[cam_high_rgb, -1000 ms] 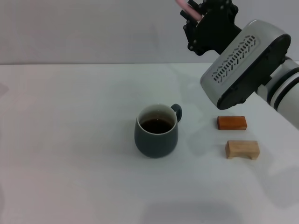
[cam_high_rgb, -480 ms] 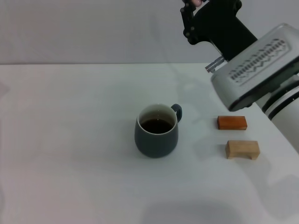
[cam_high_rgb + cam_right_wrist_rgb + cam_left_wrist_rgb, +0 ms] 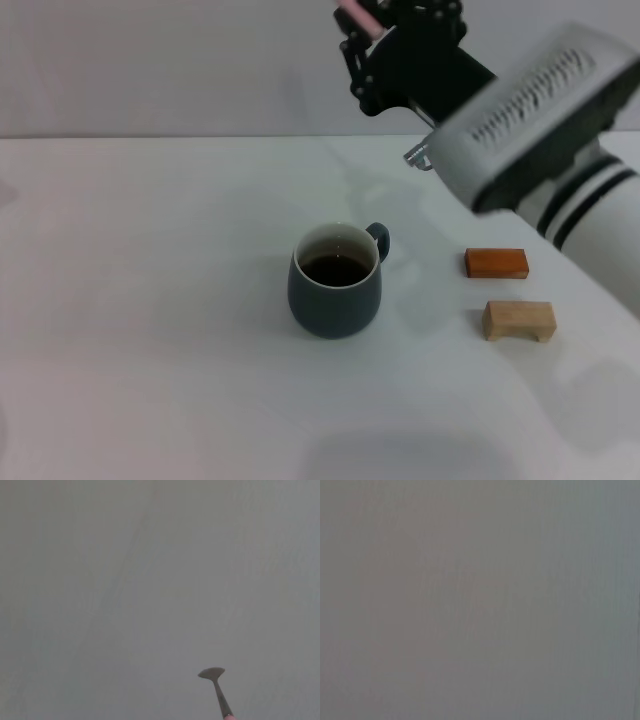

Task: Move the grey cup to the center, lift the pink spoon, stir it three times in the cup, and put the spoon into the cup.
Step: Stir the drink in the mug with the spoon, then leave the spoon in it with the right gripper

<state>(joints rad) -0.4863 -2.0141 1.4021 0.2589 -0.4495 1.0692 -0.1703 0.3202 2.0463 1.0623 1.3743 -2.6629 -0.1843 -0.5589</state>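
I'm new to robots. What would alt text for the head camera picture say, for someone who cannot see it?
The right gripper holds the pink spoon high above a white table, behind the grey cup of dark liquid. Two wooden blocks lie to the cup's right.

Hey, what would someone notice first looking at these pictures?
The right gripper is raised high behind the grey cup, shut on the pink spoon. The cup, holding dark liquid, stands mid-table, with two wooden blocks to its right.
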